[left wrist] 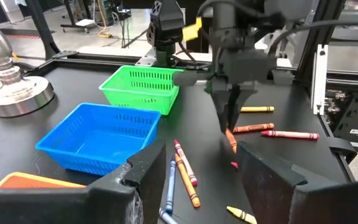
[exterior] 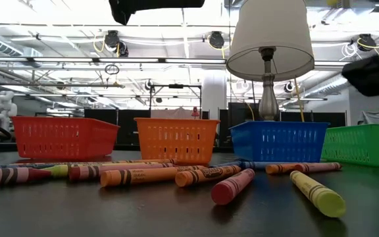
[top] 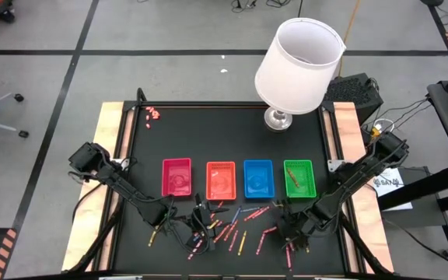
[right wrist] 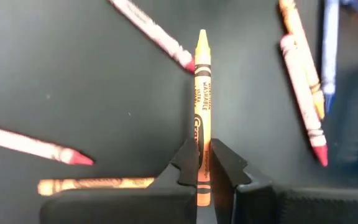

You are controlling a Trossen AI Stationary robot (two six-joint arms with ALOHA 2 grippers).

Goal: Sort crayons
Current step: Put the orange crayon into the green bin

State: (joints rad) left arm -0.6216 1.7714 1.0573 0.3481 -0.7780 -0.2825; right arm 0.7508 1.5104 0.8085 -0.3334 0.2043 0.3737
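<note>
We note the orange crayon (right wrist: 202, 112) pinched near its blunt end by the right gripper (right wrist: 202, 167), jaws closed tight on it, just in front of the green basket (top: 299, 178) (tip pointing away from the wrist, presumably for a clean lift). It belongs in the orange basket (top: 221, 180), we judge. The left gripper (top: 196, 220) hangs spread and empty over the scattered crayons (top: 232, 231), before that orange basket.
</note>
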